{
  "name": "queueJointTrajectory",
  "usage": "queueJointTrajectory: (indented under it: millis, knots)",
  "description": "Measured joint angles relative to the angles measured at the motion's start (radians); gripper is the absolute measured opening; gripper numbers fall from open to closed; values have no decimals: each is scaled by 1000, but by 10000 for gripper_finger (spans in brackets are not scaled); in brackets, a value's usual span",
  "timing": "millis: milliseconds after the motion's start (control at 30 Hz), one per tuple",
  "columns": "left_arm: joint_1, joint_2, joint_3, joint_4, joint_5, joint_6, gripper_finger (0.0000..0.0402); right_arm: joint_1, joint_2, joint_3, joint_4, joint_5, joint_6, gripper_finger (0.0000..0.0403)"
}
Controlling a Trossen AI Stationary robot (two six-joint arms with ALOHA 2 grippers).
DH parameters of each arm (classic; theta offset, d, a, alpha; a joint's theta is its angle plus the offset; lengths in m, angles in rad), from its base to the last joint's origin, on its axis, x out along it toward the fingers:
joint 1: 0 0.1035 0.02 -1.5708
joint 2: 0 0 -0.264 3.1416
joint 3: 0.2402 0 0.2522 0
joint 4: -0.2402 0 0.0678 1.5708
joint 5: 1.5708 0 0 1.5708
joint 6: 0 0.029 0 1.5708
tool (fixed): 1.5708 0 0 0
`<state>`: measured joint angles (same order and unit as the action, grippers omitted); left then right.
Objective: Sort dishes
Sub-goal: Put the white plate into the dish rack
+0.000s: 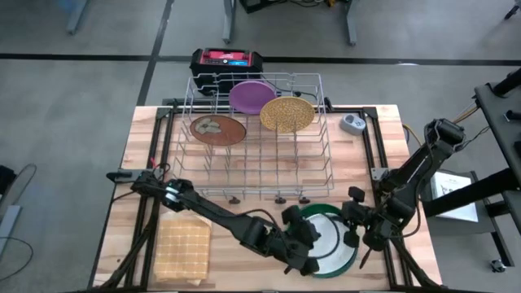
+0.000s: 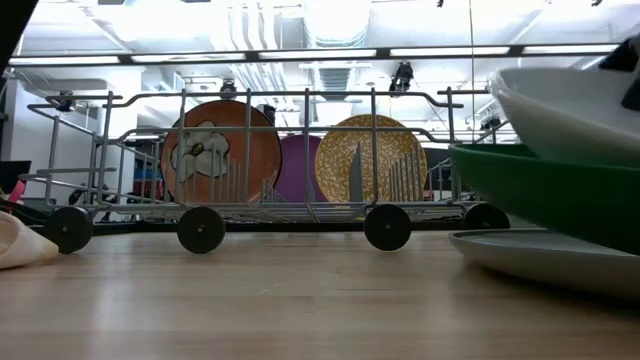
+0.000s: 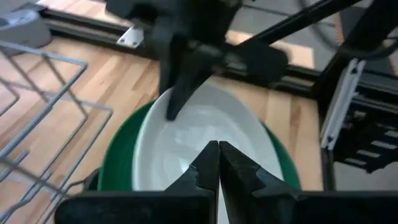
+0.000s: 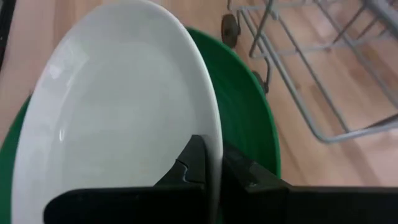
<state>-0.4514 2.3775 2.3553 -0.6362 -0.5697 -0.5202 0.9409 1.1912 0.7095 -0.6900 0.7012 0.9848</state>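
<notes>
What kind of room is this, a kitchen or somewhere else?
Probably a robot lab or workshop, not a kitchen. The wire dish rack sits on a wooden table with a metal frame, not by a sink. Two robot arms work there, the floor is bare grey, and the low view shows ceiling lights and pipes.

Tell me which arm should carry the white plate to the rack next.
Left, probably. The right gripper pinches the white plate's rim, lifting it off the green plate. The left gripper is shut, holding nothing, just above the plate.
</notes>
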Motion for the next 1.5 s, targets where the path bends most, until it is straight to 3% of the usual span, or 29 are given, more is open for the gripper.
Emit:
queueJointTrajectory:
  millis: [300, 467, 633, 967, 1500]
  knots:
    - [28, -8, -1, -129, 37, -48, 21, 0, 0, 60, -28, 31, -109, 2]
    - [35, -8, -1, -184, 44, -66, 62, 0, 0, 62, -27, 36, -116, 2]
    - [37, -8, -1, -194, 116, -66, 113, 0, 1, 64, -25, 69, -140, 2]
    - [35, -8, -1, -202, 87, -31, 194, 0, 0, 65, -19, 170, -266, 0]
    - [32, -50, 0, -211, 163, -20, 206, 4, -1, 67, -15, 181, -351, 1]
